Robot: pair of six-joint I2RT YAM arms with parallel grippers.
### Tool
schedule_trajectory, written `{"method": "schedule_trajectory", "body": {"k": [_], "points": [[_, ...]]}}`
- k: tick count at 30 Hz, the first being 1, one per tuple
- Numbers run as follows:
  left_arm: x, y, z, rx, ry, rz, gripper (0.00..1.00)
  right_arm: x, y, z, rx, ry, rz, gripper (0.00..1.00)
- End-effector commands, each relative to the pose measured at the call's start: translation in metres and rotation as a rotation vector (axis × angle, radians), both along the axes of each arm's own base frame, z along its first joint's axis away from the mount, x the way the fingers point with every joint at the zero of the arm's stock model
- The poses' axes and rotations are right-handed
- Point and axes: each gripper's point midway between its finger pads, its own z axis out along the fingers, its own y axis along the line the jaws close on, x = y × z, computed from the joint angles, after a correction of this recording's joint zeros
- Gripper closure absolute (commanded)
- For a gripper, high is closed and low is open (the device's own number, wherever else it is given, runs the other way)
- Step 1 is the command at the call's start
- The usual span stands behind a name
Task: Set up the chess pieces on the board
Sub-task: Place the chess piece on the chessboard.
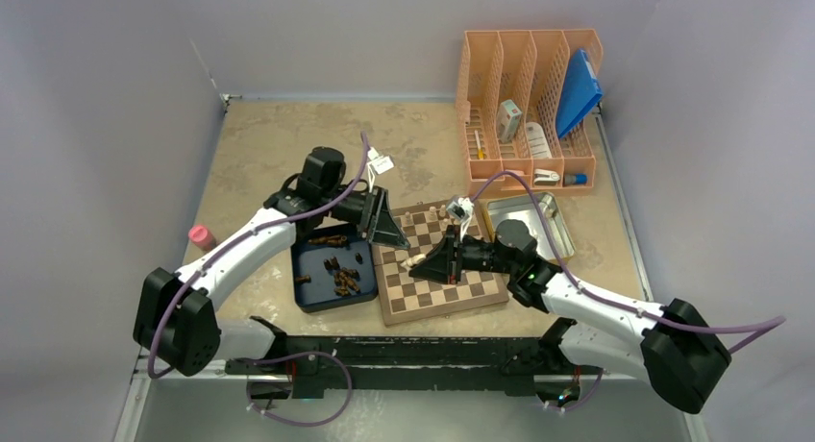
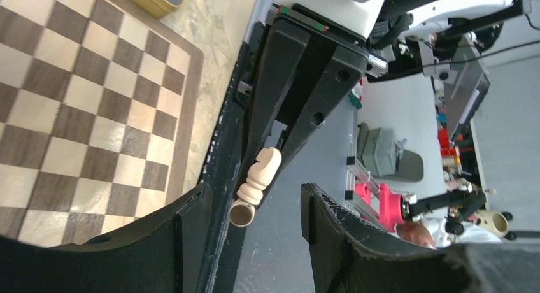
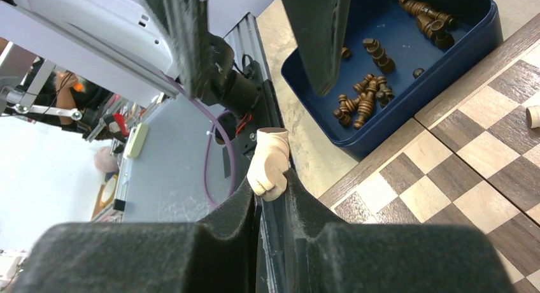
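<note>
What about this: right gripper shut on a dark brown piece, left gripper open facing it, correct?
No. The piece in the right gripper is pale beige, not dark brown, as the right wrist view shows. The left gripper is open facing it.

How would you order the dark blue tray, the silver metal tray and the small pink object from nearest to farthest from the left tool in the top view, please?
From the left tool:
1. The dark blue tray, just beside it, on the left.
2. The silver metal tray, beyond the chessboard, on the right.
3. The small pink object, far off to the left.
</note>
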Motion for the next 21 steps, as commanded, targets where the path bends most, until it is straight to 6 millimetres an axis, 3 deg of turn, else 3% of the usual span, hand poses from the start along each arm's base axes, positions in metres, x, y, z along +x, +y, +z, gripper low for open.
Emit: {"method": "schedule_trajectory", "body": {"k": [1, 11, 18, 21], "points": [[-0.013, -0.007, 0.009, -0.058, -0.058, -0.103, 0.47, -0.001, 0.007, 0.03, 0.074, -0.087, 0.045, 1.0], [-0.011, -0.02, -0.007, -0.003, -0.034, -0.109, 0.48, -0.001, 0.007, 0.03, 0.075, -0.084, 0.046, 1.0], [-0.014, -0.034, -0.009, 0.008, -0.039, -0.138, 0.52, 0.0, 0.008, 0.029, 0.073, -0.083, 0.046, 1.0], [-0.015, -0.034, -0.008, 0.005, -0.041, -0.141, 0.58, 0.001, 0.008, 0.028, 0.071, -0.08, 0.044, 1.0]]}}
